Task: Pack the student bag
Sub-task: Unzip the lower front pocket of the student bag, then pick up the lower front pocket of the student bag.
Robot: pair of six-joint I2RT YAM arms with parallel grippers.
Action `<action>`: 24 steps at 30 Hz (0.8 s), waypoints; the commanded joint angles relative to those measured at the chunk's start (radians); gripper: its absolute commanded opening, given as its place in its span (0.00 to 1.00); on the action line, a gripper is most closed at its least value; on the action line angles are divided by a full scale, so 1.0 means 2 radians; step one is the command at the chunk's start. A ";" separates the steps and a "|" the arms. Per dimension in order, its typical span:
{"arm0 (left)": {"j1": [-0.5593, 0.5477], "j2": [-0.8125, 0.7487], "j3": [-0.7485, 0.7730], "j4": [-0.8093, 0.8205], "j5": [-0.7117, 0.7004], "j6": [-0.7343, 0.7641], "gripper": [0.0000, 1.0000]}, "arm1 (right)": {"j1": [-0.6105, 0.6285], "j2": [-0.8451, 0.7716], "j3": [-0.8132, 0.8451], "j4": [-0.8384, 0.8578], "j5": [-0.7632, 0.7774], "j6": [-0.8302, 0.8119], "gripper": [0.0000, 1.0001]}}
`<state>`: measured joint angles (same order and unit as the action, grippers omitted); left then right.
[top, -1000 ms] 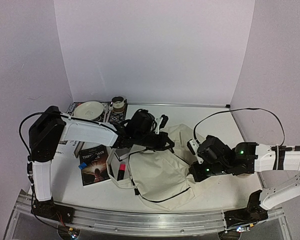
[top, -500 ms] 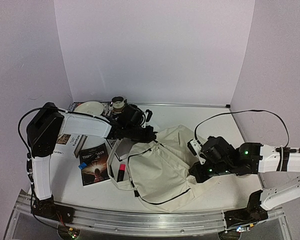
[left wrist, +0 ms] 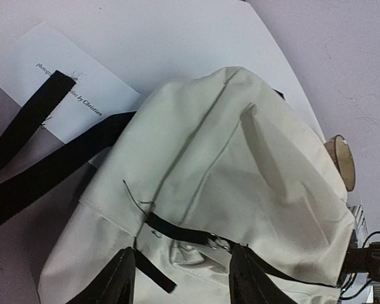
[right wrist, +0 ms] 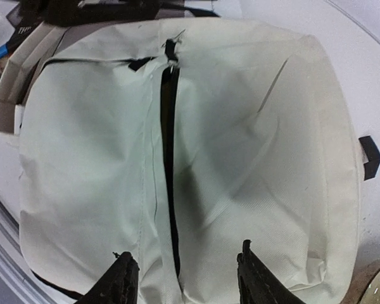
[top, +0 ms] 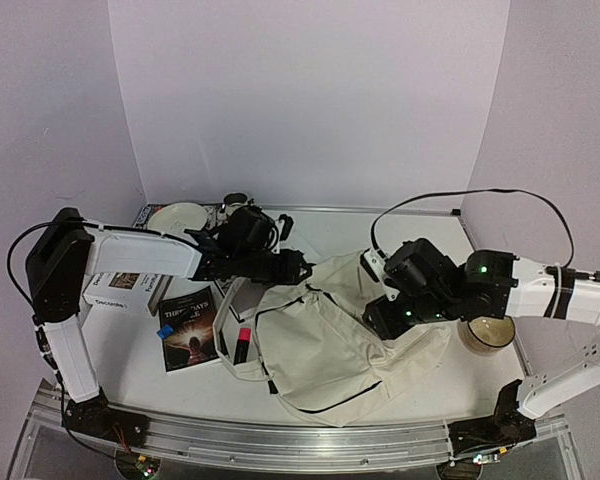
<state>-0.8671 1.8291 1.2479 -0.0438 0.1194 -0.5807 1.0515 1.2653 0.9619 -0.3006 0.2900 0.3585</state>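
The student bag, cream fabric with black straps, lies flat in the middle of the table. My left gripper hovers at its far-left corner, open, in the left wrist view just above a black buckle strap without gripping it. My right gripper hangs over the bag's right side, also open and empty. In the right wrist view the black zipper runs down the bag between the fingers.
A dark book and a red marker lie left of the bag. A white box, a bowl and a small cup sit at the back left. A brown cup stands right of the bag. A printed sheet lies under the straps.
Both grippers have opened and let go of the bag's fabric. The left arm drew back to the left, the right arm moved up and left, uncovering the brown cup.
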 commanded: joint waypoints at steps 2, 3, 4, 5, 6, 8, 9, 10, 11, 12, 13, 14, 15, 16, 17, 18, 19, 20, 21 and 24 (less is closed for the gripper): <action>-0.035 -0.052 -0.034 0.020 -0.010 -0.051 0.54 | -0.015 0.043 0.036 -0.063 0.073 -0.033 0.58; -0.044 -0.052 -0.039 0.027 -0.010 -0.058 0.55 | -0.017 0.051 0.037 -0.064 0.077 -0.036 0.58; -0.052 -0.050 -0.044 0.037 -0.008 -0.065 0.55 | -0.018 0.060 0.039 -0.064 0.080 -0.039 0.59; -0.061 -0.046 -0.049 0.045 -0.005 -0.073 0.55 | -0.018 0.071 0.041 -0.064 0.081 -0.042 0.60; -0.068 -0.042 -0.054 0.055 0.000 -0.082 0.55 | -0.018 0.082 0.042 -0.064 0.078 -0.046 0.60; -0.081 -0.031 -0.065 0.078 0.010 -0.101 0.55 | -0.018 0.101 0.045 -0.059 0.060 -0.051 0.63; -0.085 -0.026 -0.067 0.088 0.012 -0.106 0.55 | -0.018 0.108 0.045 -0.055 0.051 -0.052 0.65; -0.091 -0.020 -0.070 0.093 0.012 -0.112 0.55 | -0.018 0.115 0.044 -0.049 0.038 -0.053 0.67; -0.095 -0.014 -0.071 0.097 0.012 -0.116 0.55 | -0.018 0.121 0.043 -0.044 0.026 -0.054 0.69; -0.098 -0.009 -0.071 0.099 0.012 -0.119 0.55 | -0.018 0.126 0.042 -0.038 0.012 -0.054 0.72; -0.100 -0.005 -0.071 0.100 0.011 -0.122 0.55 | -0.017 0.129 0.040 -0.031 0.002 -0.054 0.74; -0.102 -0.002 -0.072 0.102 0.010 -0.125 0.56 | -0.017 0.132 0.038 -0.025 -0.006 -0.054 0.77; -0.103 0.001 -0.074 0.104 0.007 -0.128 0.56 | -0.016 0.135 0.035 -0.018 -0.011 -0.053 0.79; -0.103 0.004 -0.074 0.106 0.005 -0.130 0.56 | -0.015 0.137 0.033 -0.013 -0.013 -0.053 0.82; -0.103 0.007 -0.075 0.108 0.004 -0.132 0.56 | -0.015 0.139 0.031 -0.009 -0.016 -0.053 0.84; -0.103 0.011 -0.074 0.111 0.003 -0.134 0.56 | -0.015 0.142 0.030 -0.006 -0.018 -0.053 0.86; -0.103 0.015 -0.074 0.114 0.004 -0.135 0.56 | -0.015 0.145 0.030 -0.004 -0.020 -0.053 0.89; -0.104 0.019 -0.073 0.117 0.005 -0.137 0.56 | -0.015 0.147 0.029 -0.001 -0.023 -0.053 0.92; -0.104 0.027 -0.071 0.119 0.006 -0.139 0.56 | -0.014 0.151 0.028 0.002 -0.024 -0.053 0.94; -0.104 0.044 -0.065 0.126 0.011 -0.144 0.55 | -0.015 0.166 0.026 0.005 -0.005 -0.053 0.95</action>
<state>-1.0744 1.8727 1.0985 0.1456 0.1362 -0.8408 1.0163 1.5533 1.0161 -0.2877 0.2698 0.2540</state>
